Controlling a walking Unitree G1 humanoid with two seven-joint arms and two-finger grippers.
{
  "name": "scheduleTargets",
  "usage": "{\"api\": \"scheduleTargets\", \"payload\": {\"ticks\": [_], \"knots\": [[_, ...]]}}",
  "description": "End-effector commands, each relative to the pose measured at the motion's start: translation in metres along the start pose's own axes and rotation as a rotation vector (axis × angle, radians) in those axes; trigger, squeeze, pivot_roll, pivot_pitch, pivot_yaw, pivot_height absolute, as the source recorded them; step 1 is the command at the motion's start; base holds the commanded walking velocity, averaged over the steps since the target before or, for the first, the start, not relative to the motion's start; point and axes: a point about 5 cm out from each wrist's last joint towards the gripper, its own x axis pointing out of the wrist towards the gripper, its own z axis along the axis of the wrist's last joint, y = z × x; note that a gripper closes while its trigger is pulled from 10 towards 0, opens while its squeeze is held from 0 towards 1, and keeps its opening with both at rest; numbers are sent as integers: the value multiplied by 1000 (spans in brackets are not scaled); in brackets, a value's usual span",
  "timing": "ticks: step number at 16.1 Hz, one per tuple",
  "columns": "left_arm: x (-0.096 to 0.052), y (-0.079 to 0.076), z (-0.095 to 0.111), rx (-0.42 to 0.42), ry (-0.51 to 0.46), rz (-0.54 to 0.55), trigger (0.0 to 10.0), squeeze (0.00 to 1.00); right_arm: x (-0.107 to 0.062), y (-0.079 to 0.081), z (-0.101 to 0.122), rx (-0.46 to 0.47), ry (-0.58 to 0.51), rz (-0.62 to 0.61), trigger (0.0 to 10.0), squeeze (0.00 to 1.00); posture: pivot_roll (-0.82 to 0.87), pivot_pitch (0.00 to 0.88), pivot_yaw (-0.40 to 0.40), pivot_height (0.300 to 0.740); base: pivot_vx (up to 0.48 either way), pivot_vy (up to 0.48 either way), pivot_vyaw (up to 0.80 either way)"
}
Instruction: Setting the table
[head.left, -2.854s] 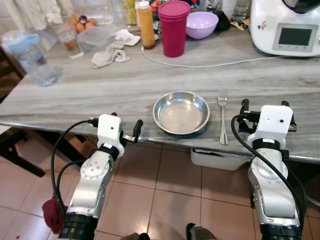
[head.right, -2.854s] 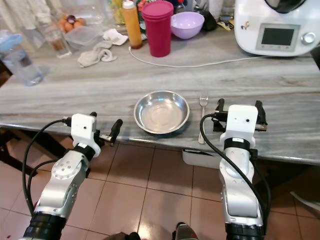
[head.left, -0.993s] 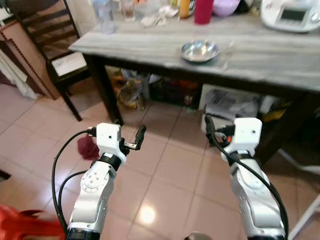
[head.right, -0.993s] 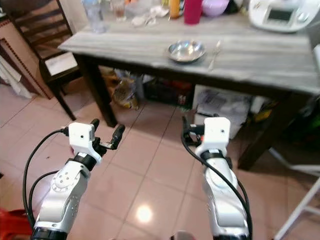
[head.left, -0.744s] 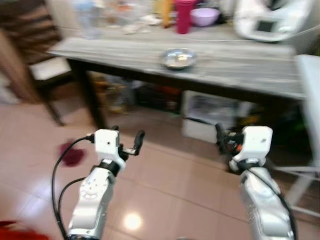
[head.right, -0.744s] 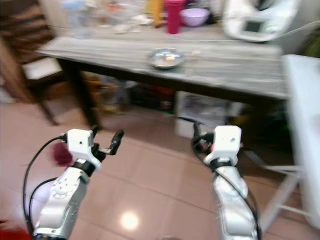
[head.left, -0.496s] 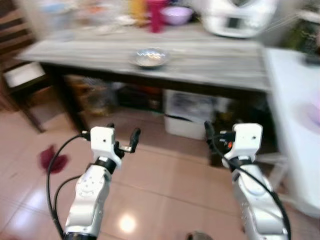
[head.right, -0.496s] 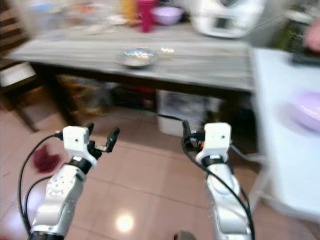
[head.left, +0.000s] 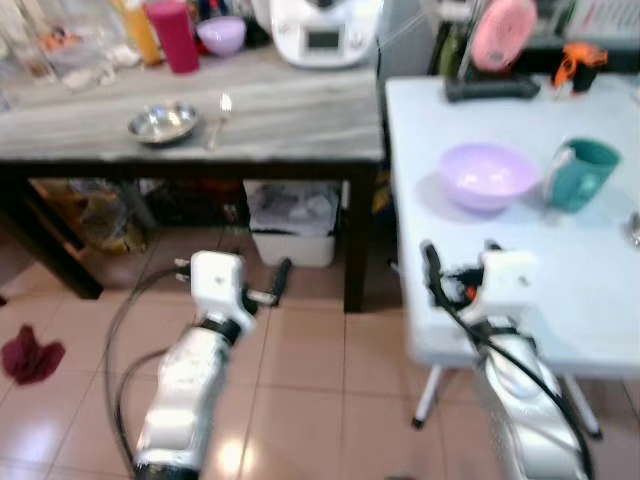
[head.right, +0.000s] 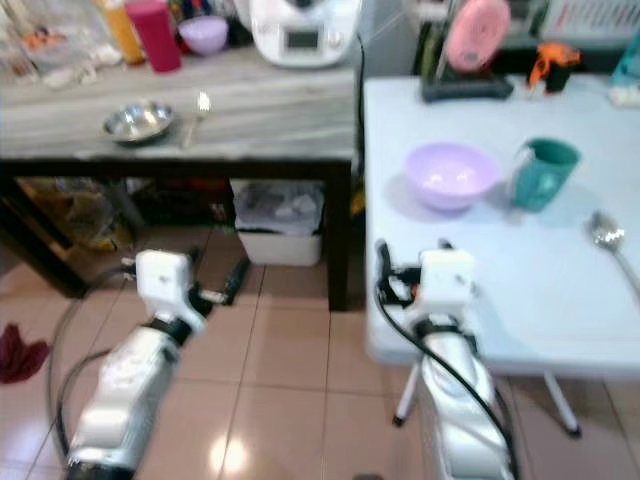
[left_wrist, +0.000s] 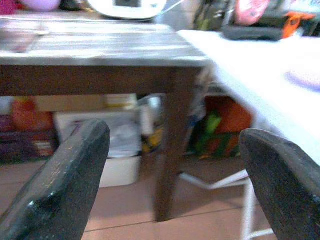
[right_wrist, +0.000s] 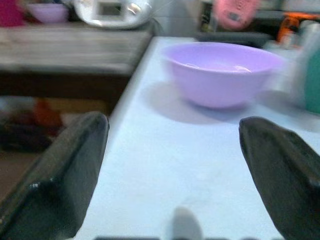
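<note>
Round glossy lilac plastic bowl (head.left: 487, 175)

A lilac plastic bowl (head.right: 451, 175) and a teal plastic mug (head.right: 541, 172) are sitting on a pale blue-white table (head.right: 520, 290). A shiny steel dish (head.left: 163, 123) is resting on grey streaked wood (head.left: 290, 110); a magenta tumbler (head.left: 174, 22) is showing behind, above terracotta floor tiles (head.left: 310, 390).

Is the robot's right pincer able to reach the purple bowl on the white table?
Probably yes. The right pincer hangs open at the white table's near edge, and the purple bowl sits straight ahead with bare tabletop between. The teal mug stands off to its side.
</note>
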Motion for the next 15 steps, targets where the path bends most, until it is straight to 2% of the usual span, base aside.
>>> {"api": "scheduleTargets", "payload": {"ticks": [1, 8, 11, 12, 15], "knots": [[-1, 6, 4, 21, -1, 6, 10000, 0, 1, 5, 5, 14, -17, 6, 10000, 0, -217, 130, 74, 740, 0, -480, 0], [-3, 4, 3, 20, -1, 11, 10000, 0, 5, 8, 9, 3, -32, 25, 10000, 0, -200, 137, 62, 740, 0, -480, 0], [-4, 4, 3, 20, 0, 13, 10000, 0, 8, 5, 11, -3, -41, -5, 10000, 0, -198, 139, 60, 740, 0, -480, 0], [-4, 4, 3, -1, -2, 6, 10000, 0, 9, 5, 9, -2, -24, -2, 10000, 0, -200, 141, 60, 740, 0, 0, 0], [-6, 4, 1, 17, 16, -21, 10000, 0, 8, 7, 9, -75, -31, -10, 10000, 0, -208, 146, 61, 740, 0, 0, 0]]}}
